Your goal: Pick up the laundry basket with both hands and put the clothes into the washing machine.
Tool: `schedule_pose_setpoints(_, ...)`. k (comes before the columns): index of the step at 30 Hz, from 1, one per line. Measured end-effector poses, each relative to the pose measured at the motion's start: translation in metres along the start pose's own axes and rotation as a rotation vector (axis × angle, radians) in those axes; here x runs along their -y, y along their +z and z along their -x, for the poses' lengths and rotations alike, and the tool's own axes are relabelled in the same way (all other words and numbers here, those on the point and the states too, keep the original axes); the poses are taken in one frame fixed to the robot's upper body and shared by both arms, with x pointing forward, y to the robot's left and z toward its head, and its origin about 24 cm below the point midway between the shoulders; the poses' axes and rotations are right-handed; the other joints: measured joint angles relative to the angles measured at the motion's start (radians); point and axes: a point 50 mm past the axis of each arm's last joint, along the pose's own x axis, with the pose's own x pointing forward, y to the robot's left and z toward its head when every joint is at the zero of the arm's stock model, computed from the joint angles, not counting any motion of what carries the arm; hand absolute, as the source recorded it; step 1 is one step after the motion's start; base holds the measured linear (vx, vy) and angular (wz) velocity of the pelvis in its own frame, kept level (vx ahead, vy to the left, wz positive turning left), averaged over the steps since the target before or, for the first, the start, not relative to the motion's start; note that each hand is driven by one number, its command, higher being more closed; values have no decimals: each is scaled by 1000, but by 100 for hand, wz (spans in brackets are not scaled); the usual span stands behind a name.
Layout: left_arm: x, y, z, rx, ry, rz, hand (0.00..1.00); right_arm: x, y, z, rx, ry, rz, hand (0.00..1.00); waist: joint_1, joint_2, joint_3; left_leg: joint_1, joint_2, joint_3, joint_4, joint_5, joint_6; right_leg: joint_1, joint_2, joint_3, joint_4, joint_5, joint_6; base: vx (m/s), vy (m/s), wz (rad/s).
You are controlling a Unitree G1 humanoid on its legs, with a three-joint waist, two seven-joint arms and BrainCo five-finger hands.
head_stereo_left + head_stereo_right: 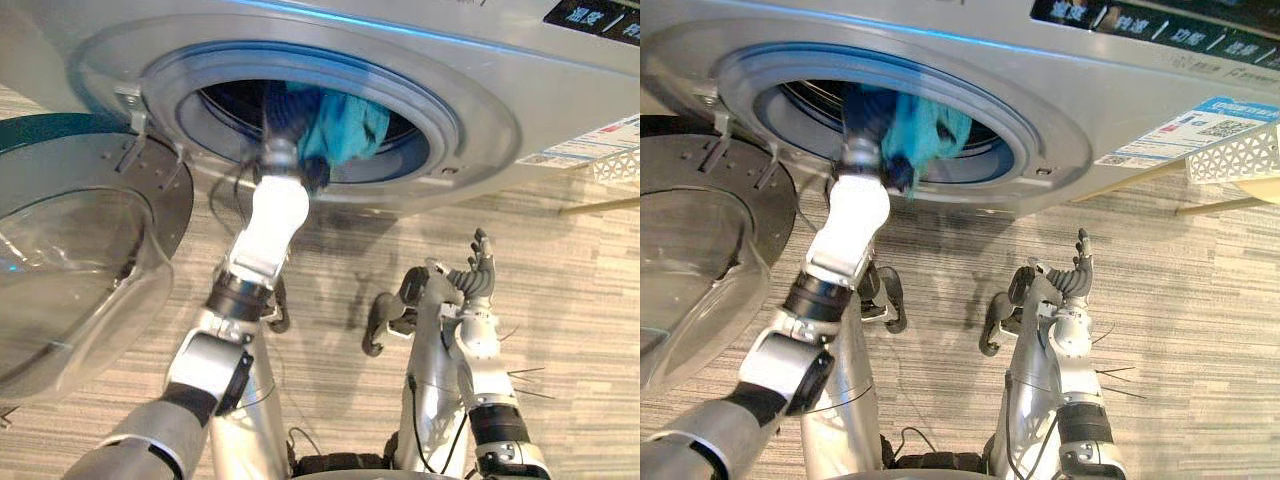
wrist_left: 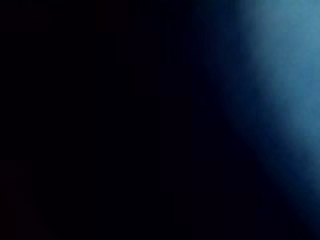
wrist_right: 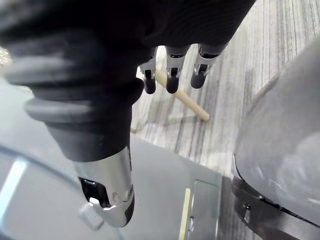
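Crumpled teal clothes in round washing machine mouth; left hand fingers hidden, unreadable; right hand fingers slack.

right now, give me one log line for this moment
phase: loading | left hand in mouth of washing machine with teal cloth | right hand open, empty | door open

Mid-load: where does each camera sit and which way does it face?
Left eye view: on the head, facing down at the washing machine front, its open door and the floor; both arms show, left hand in the drum with teal cloth, right hand open.
Right eye view: beside it, same scene, same arms.
Left wrist view: inside the dark drum, close against teal cloth.
Right wrist view: along the right hand's fingers toward the striped floor.
Shared: both eye views show the cloth at the drum mouth.
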Motion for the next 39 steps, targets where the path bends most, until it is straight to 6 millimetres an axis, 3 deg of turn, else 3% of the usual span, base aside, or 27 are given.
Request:
schedule_pose_setpoints(3,-16,7,-32,47,69,-157,0,-1,1,0,3,0,-8,0,-17,-1,0,-10,5,-14,2,1,-1,0,3,-12,-3,0,0,32,-58,-5)
schedule_pose_setpoints(7,-20,-5,-43,6,40,-339,0,2,2,-1,10,-7,-39,0,-18,-4,2,-13,6,-16,-13,3,-5,-1,3,-20,-17,0,-1,20,-50,1)
schedule_pose_setpoints(11,-27,-49,-38,-153,-134,-636,0,-3,8,-8,26,38,-73,0,-18,-30,11,-13,5,-19,-31,17,-8,-1,5,-28,-30,4,-8,16,-60,1)
schedule_pose_setpoints(13,-29,-61,-35,-204,-190,-702,0,-6,10,-10,28,68,-92,0,-16,-32,12,-15,5,-21,-38,22,-8,-1,9,-34,-39,8,-15,14,-55,-1)
schedule_pose_setpoints(21,-58,-67,-40,-291,-132,-668,0,-11,7,-9,15,131,-133,0,-14,-32,12,-4,10,-31,-80,41,-25,13,20,-56,-74,16,-27,19,-61,-1)
schedule_pose_setpoints(23,-68,-79,-28,-360,-87,-570,0,-13,5,-7,3,132,-144,0,-14,-33,11,40,12,-33,-119,53,-34,57,23,-71,-112,23,-40,18,-81,5)
schedule_pose_setpoints(26,-64,-100,9,-435,-77,-461,0,-8,-10,4,-53,123,-125,0,3,-33,9,138,13,-35,-208,74,-54,154,34,-100,-197,39,-50,39,-93,9)
schedule_pose_setpoints(29,-63,-133,79,-595,-72,-349,0,0,-34,18,-156,106,-74,0,23,-35,2,295,13,-32,-363,115,-79,312,53,-144,-348,73,-63,65,-106,14)
schedule_pose_setpoints(30,-61,-146,116,-695,-84,-298,0,5,-48,26,-219,101,-40,0,36,-36,-30,348,14,-28,-432,132,-88,364,62,-160,-416,90,-67,72,-107,10)
schedule_pose_setpoints(31,-60,-152,136,-748,-91,-272,0,7,-56,31,-252,97,-26,0,39,-35,-47,376,13,-23,-466,140,-91,391,67,-167,-449,98,-68,98,-102,14)
schedule_pose_setpoints(33,-63,-166,221,-977,-109,-201,0,16,-80,47,-371,81,15,0,47,-36,-86,540,10,4,-607,175,-103,546,79,-190,-588,129,-63,143,-84,16)
schedule_pose_setpoints(34,-64,-167,243,-1037,-116,-183,0,18,-85,50,-399,77,25,0,49,-36,-91,592,9,13,-650,183,-104,591,81,-192,-629,141,-61,192,-56,10)
schedule_pose_setpoints(35,-66,-166,281,-1143,-127,-150,0,25,-95,59,-451,64,46,0,59,-33,-112,683,2,34,-736,204,-106,672,87,-194,-710,166,-52,127,-25,5)
schedule_pose_setpoints(36,-66,-164,298,-1190,-133,-129,0,28,-101,65,-482,59,57,0,61,-33,-129,726,-2,46,-781,215,-105,708,89,-196,-753,179,-50,196,-11,6)
schedule_pose_setpoints(38,-72,-150,361,-1368,-114,-63,0,43,-125,94,-614,57,112,0,65,-24,-189,898,-9,89,-954,261,-104,869,104,-209,-930,237,-32,196,17,4)
schedule_pose_setpoints(39,-74,-147,373,-1402,-109,-58,0,46,-130,102,-644,56,120,0,66,-23,-206,933,-12,98,-991,270,-105,901,107,-210,-970,249,-27,189,40,-2)
